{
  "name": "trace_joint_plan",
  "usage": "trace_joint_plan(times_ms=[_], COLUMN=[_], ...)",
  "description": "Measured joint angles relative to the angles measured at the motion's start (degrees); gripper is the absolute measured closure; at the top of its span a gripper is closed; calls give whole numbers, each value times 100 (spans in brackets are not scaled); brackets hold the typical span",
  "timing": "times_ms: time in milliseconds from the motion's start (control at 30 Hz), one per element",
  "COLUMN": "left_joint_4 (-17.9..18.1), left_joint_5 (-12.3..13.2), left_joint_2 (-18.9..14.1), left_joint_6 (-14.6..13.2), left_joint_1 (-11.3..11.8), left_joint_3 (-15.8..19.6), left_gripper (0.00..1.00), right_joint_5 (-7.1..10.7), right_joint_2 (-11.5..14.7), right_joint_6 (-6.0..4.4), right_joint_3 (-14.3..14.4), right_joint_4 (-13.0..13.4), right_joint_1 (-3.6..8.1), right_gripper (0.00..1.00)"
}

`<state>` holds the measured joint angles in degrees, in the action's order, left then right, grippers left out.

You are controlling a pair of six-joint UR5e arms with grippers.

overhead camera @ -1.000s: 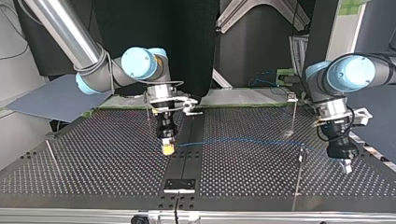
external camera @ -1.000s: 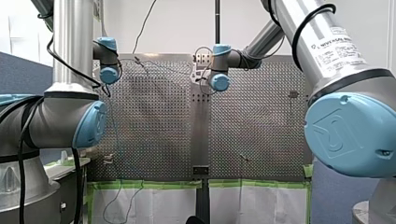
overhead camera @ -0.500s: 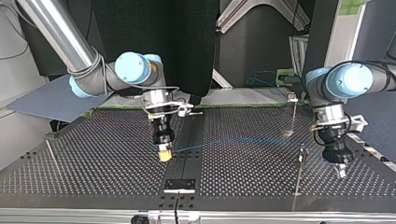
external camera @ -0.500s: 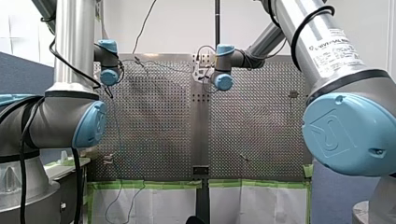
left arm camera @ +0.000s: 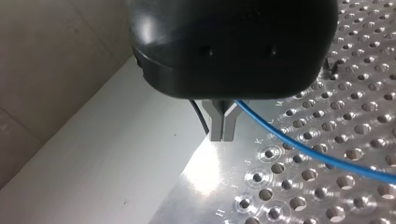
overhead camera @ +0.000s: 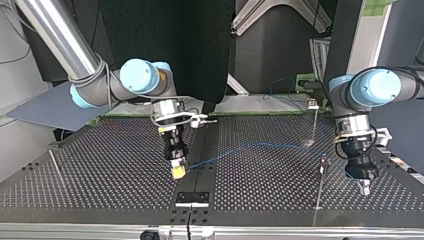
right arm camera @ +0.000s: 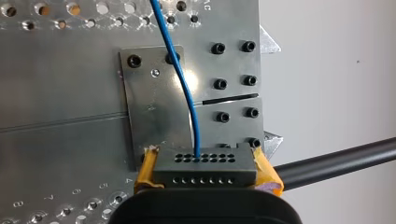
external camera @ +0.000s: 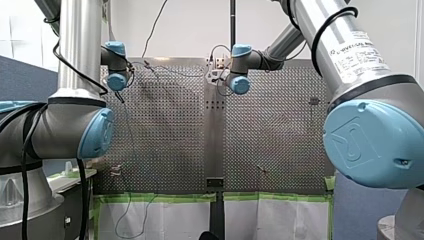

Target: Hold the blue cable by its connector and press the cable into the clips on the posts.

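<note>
A dark connector block [right arm camera: 205,163] with rows of holes sits between the yellow pads of my right gripper [right arm camera: 205,173], which is shut on it. The thin blue cable [right arm camera: 184,88] rises from the block. In the top view my right gripper [overhead camera: 178,171] hangs tilted over the table's centre strip, and the cable [overhead camera: 260,145] arches from it toward a thin post [overhead camera: 319,185] at the right. My left gripper [overhead camera: 364,187] stands just beyond that post. Its metal fingers [left arm camera: 223,128] are pressed together, and the blue cable [left arm camera: 317,154] runs past beside them.
More thin posts stand on the perforated table: one far back at the top view's right [overhead camera: 314,122] and one at its left [overhead camera: 56,167]. A small black plate [overhead camera: 192,198] lies at the near edge. A black rod [right arm camera: 336,161] passes beside the connector.
My right gripper has carried the connector toward the top view's near edge and tilted. The cable now arches higher. My left gripper has shifted slightly left and toward the near edge.
</note>
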<state>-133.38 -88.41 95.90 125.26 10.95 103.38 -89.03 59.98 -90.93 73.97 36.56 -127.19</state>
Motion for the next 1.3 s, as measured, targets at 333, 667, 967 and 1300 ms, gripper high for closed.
trace_joint_plan(times_ms=[333,667,967,1300], left_joint_4=[17,153,130,-176], left_joint_5=[-8,-310,-237,-326], left_joint_2=[1,-5,-14,-248], left_joint_6=[27,25,3,-278], left_joint_1=[1,5,-83,-126], left_joint_3=[64,105,150,404], left_gripper=[89,34,0,0], right_joint_5=[25,26,24,25], right_joint_2=[-14,-16,-16,-16], right_joint_6=[-19,0,10,32], right_joint_3=[-17,-18,-18,-18], right_joint_4=[-46,-74,-85,-116], right_joint_1=[-5,-40,-53,-64], right_gripper=[100,100,100,100])
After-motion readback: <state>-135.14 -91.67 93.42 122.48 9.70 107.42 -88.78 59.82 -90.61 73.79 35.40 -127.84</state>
